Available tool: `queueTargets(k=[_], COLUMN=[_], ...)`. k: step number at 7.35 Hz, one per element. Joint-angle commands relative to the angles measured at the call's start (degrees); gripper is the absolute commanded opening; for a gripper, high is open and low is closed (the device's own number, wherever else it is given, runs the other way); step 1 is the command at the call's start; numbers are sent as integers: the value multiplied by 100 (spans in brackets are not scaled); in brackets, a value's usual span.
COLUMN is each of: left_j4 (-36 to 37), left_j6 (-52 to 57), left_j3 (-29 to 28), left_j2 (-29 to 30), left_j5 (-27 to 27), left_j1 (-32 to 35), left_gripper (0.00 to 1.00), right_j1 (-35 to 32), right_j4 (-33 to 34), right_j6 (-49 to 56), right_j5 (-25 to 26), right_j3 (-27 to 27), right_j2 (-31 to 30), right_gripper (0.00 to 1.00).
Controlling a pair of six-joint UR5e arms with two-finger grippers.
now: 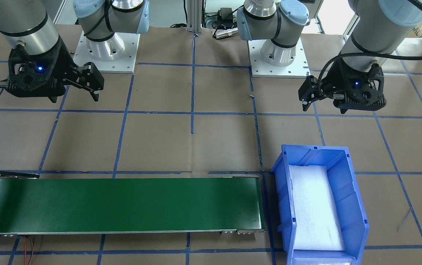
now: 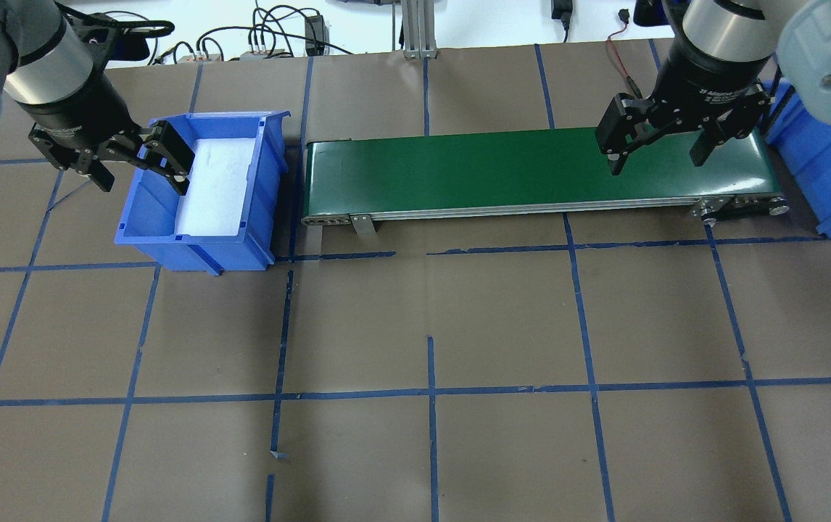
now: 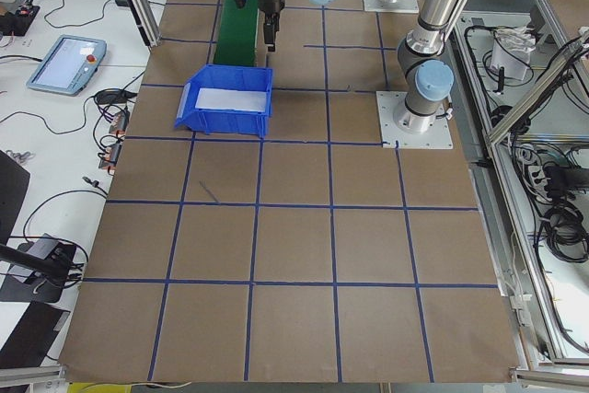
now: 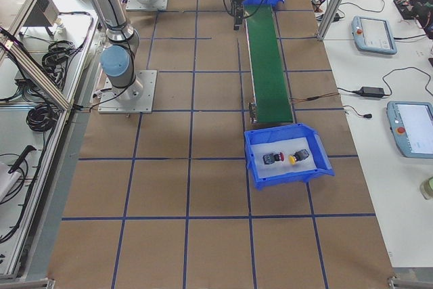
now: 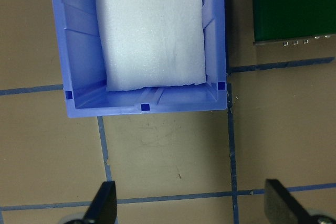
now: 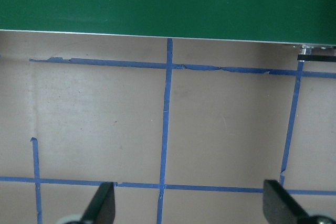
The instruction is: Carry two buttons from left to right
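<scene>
The left hand (image 2: 141,177) is hanging released, fingers spread and holding nothing, above the desk (image 2: 430,435), just beside a blue bin (image 2: 191,254) lined with white foam (image 2: 220,181). The right hand (image 2: 656,163) is hanging just as open beside the green belt (image 2: 459,170). The red button (image 4: 272,159) and yellow button (image 4: 292,159) are lying side by side in a second blue bin (image 4: 284,179) at the belt's right end, well apart from both hands.

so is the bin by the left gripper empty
Empty: the blue bin holds only a white foam pad, nothing else in it.
</scene>
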State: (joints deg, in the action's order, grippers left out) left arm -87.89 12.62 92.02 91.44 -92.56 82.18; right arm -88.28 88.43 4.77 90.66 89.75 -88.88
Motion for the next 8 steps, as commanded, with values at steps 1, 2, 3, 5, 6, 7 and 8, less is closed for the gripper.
queueTargets(k=[1, 2, 3, 5, 6, 7, 8], left_j4=[0, 0, 0, 0, -9, -9, -9], left_j6=[-23, -15, -14, 3, 21, 38, 38], left_j3=[0, 0, 0, 0, 0, 0, 9], left_j2=[5, 14, 22, 31, 40, 49, 40], left_j5=[-8, 9, 10, 18, 27, 36, 36], left_j1=[0, 0, 0, 0, 0, 0, 0], left_gripper=[100, 100, 100, 100, 100, 100, 100], right_j1=[-49, -57, -57, -66, -66, -66, -66], right_j4=[-177, -151, -142, -133, -142, -151, -142], right_j6=[-335, -345, -345, -380, -589, -591, -591], right_j5=[-292, -399, -374, -365, -348, -348, -339], right_j3=[7, 7, 7, 7, 7, 16, 16], right_j2=[-120, -138, -147, -147, -164, -164, -173], right_gripper=[100, 100, 100, 100, 100, 100, 100])
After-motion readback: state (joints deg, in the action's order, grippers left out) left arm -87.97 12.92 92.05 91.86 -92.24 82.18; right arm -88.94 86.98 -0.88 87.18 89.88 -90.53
